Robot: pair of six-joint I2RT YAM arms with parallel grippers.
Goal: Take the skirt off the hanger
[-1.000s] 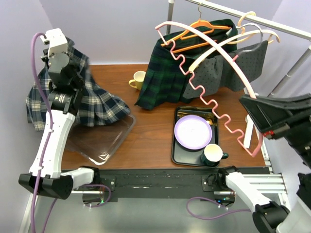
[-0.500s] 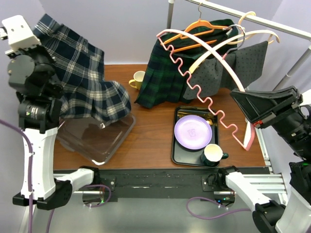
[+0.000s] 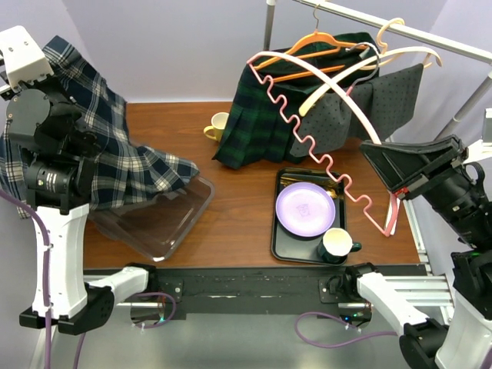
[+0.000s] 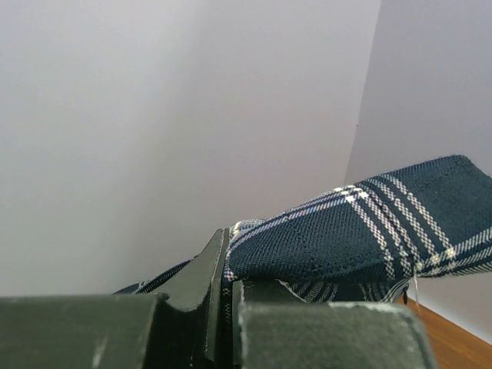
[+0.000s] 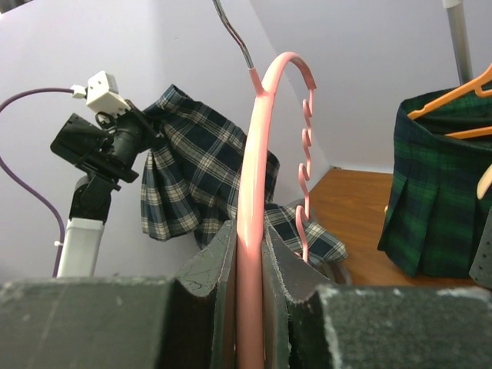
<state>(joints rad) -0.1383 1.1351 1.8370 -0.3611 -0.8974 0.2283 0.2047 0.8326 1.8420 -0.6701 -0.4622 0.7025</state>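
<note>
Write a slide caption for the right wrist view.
Right gripper clamps the bare pink hanger; beyond it, the left arm holds the navy plaid skirt aloft.

Soft, even overhead light. Faint shadow and slight sheen at the clear tray [image 3: 165, 227] on the surface [image 3: 238, 227]. Top view sharp. Wrist views: left hand [image 4: 228, 261] and right hand [image 5: 250, 254] blurred up close; skirt [image 4: 361, 223] weave and hanger [image 5: 254, 154] in focus.

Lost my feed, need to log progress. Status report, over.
Left gripper shut on navy plaid skirt, held high. Right gripper shut on pink wavy plastic hanger. Skirt clear of hanger; hem over clear plastic tray.
</note>
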